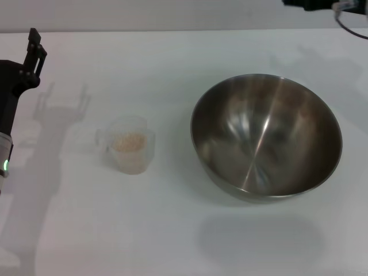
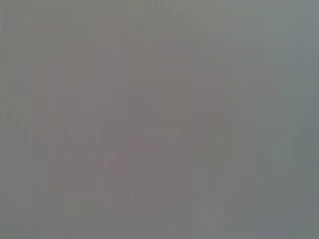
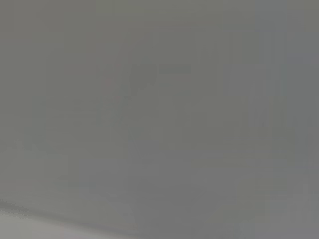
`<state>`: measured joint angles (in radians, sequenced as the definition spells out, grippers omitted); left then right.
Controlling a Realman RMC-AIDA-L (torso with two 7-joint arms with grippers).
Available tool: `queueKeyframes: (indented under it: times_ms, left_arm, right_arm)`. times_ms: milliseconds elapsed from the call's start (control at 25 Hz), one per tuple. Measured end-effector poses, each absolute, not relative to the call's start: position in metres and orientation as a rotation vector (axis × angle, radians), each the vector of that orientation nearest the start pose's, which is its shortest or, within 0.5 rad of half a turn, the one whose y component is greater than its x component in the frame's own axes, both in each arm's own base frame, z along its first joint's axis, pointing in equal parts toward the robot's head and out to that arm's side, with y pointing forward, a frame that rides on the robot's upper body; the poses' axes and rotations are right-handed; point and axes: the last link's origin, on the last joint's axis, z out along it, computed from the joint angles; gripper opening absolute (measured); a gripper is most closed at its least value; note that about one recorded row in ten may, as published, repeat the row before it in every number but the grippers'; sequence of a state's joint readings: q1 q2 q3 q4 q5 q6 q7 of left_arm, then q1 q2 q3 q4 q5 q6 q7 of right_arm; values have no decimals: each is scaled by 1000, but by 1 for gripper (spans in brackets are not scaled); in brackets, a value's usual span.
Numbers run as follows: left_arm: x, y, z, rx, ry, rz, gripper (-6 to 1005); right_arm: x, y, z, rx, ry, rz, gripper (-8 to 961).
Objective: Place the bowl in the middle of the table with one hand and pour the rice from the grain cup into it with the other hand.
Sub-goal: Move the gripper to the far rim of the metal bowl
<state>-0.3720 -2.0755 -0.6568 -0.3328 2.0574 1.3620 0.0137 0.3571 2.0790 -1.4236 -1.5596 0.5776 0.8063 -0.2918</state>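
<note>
The bowl (image 1: 266, 135), a large shiny steel one, stands empty on the white table (image 1: 172, 230) right of centre. The grain cup (image 1: 130, 145), small and transparent, stands upright left of centre with rice (image 1: 130, 141) in it. My left gripper (image 1: 35, 49) hangs at the far left, above the table and well to the left of the cup; it is empty, and its shadow on the table shows two prongs apart. A black part of my right gripper (image 1: 313, 4) shows at the top right edge, behind the bowl. Both wrist views show only a plain grey blur.
The table's far edge meets a pale wall (image 1: 172, 14) at the back. A dark cable (image 1: 352, 26) loops at the top right corner. Shadows of the arms lie on the table at the left and at the top right.
</note>
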Motion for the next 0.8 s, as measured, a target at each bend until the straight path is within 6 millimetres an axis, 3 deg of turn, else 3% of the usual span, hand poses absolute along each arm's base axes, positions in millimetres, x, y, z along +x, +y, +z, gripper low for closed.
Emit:
queueKeyframes:
  times_ms: [200, 400, 800]
  left_arm:
    - [-296, 312, -10, -1470, -401, -844, 727]
    - [-297, 314, -8, -1461, -404, -840, 724]
    - [-298, 319, -2, -1429, -404, -840, 720]
  right_arm:
    - [167, 381, 78, -2144, 1117, 84, 776]
    - [174, 374, 76, -2201, 1213, -43, 775]
    - [205, 368, 65, -2216, 1338, -229, 766]
